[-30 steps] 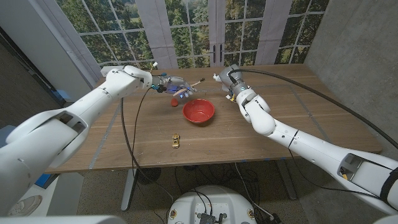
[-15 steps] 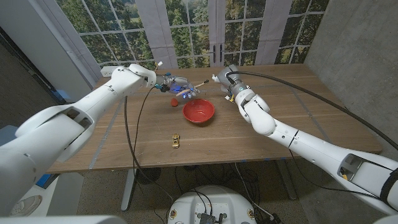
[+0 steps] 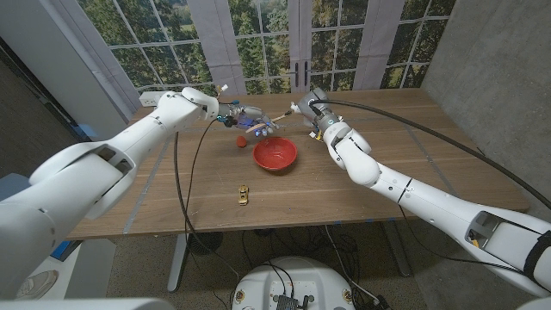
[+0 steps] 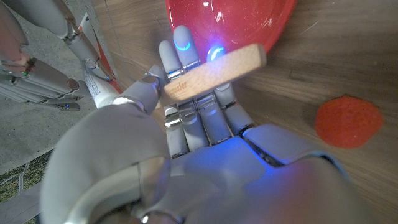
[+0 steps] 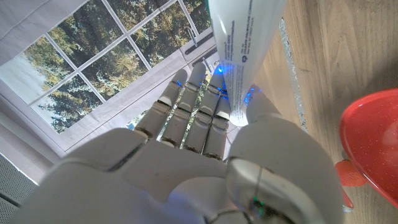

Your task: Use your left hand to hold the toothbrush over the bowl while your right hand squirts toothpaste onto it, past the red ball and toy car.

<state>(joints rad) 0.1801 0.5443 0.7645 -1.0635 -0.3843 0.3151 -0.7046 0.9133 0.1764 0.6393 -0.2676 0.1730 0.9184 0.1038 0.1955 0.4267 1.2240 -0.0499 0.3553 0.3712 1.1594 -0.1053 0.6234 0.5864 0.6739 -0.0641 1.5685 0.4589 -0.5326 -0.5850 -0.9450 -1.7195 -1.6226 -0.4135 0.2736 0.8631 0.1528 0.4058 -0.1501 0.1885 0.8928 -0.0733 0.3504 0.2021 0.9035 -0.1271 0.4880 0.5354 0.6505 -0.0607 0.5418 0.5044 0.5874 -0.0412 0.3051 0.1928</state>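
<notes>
Head view first: I'm at the bring-the-two-together step. My left hand (image 3: pixel 244 118) holds the toothbrush (image 3: pixel 269 116) in the air at the far-left edge of the red bowl (image 3: pixel 275 154), brush head pointing right toward my right hand (image 3: pixel 312 109). The right one grips the toothpaste tube (image 3: pixel 297 108), its tip aimed left at the brush, with what looks like a small gap between them. The red ball (image 3: pixel 240 139) sits on the table just left of the bowl, under my left hand, and the toy car (image 3: pixel 244 195) is well nearer to me, out of the way. By my guess the next move needs the brush end brought more squarely over the bowl and the tube's nozzle lined up right above it before any squeeze. I can't make out the bristles from here.

Left wrist view: my left hand (image 4: pixel 186 130) has its fingers (image 4: pixel 205 121) closed around the wooden toothbrush (image 4: pixel 214 71) handle, so it's clamped on it. The bowl (image 4: pixel 230 18) is right past the fingertips and the red ball (image 4: pixel 348 121) sits off to the side on the table.

Right wrist view: my right hand (image 5: pixel 205 130) has its fingers wrapped on the white toothpaste tube (image 5: pixel 242 43), clamped firmly. The bowl's rim (image 5: pixel 373 146) shows at the edge. Can't see the nozzle here.
</notes>
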